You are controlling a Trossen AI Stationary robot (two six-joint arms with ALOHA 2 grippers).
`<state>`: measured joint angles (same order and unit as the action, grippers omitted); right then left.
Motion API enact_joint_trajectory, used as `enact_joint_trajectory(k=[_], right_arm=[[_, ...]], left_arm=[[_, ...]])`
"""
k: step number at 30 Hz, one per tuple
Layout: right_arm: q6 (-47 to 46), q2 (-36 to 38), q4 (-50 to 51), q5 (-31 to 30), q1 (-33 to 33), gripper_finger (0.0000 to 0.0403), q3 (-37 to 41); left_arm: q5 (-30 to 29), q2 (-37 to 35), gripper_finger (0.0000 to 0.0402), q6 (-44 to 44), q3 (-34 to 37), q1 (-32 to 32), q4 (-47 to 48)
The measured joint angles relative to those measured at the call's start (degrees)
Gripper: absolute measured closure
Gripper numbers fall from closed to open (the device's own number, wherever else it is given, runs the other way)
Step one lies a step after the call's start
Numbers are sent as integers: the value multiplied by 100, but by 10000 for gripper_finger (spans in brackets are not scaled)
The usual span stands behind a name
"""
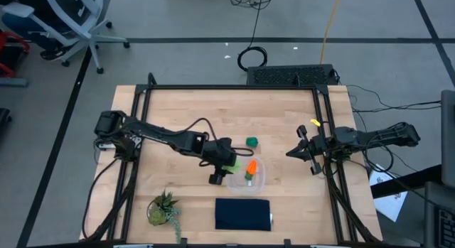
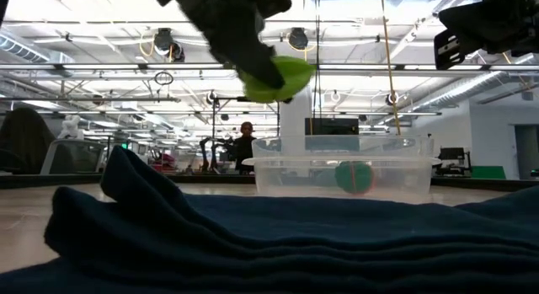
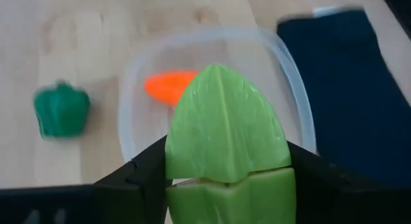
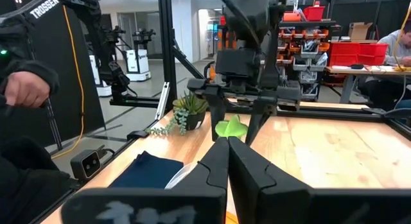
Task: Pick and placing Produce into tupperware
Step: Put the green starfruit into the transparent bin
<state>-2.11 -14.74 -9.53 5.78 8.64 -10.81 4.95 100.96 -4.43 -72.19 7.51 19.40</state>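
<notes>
My left gripper (image 1: 223,168) is shut on the light green leafy piece (image 3: 225,131), which hangs in the air over the left rim of the clear tupperware (image 1: 247,178). The orange carrot (image 1: 251,170) lies inside the tupperware on its floor. The small dark green piece (image 1: 252,142) rests on the wood just beyond the tupperware, toward the far edge. In the low view the leafy piece (image 2: 279,78) is well above the tupperware (image 2: 341,169). My right gripper (image 1: 291,153) waits, shut, near the table's right edge, touching nothing. My left gripper pinches the leafy piece between its two fingers (image 3: 146,174) at the broad end (image 3: 228,185). The pointed end (image 3: 218,73) sticks out past the fingertips. The fingers slant down from the table's left. The piece is lifted clear, above the tupperware's rim.
A dark navy cloth (image 1: 243,214) lies flat near the front edge, just in front of the tupperware. A spiky potted plant (image 1: 163,209) stands at the near left. Bare wood spreads between the tupperware and my right gripper. A person (image 4: 26,89) shows beyond the table.
</notes>
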Motion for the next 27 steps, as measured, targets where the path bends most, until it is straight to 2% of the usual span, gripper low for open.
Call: enact_joint_trajectory(k=[5, 9, 13, 20, 27], right_arm=[[22, -2, -13, 0, 0, 403, -2], [-9, -2, -10, 2, 0, 403, -2], [-17, -2, -9, 2, 0, 403, -2], [17, -2, -7, 2, 0, 403, -2], [17, -2, -7, 2, 0, 403, -2]], left_arm=[[0, 599, 188, -254, -772, -2, 231], [-4, 1022, 170, -348, -1209, -9, 433], [-28, 1338, 164, -218, -1321, -13, 452], [-79, 1529, 185, 151, -1330, -11, 366], [-96, 1665, 162, 225, -1330, -33, 281]])
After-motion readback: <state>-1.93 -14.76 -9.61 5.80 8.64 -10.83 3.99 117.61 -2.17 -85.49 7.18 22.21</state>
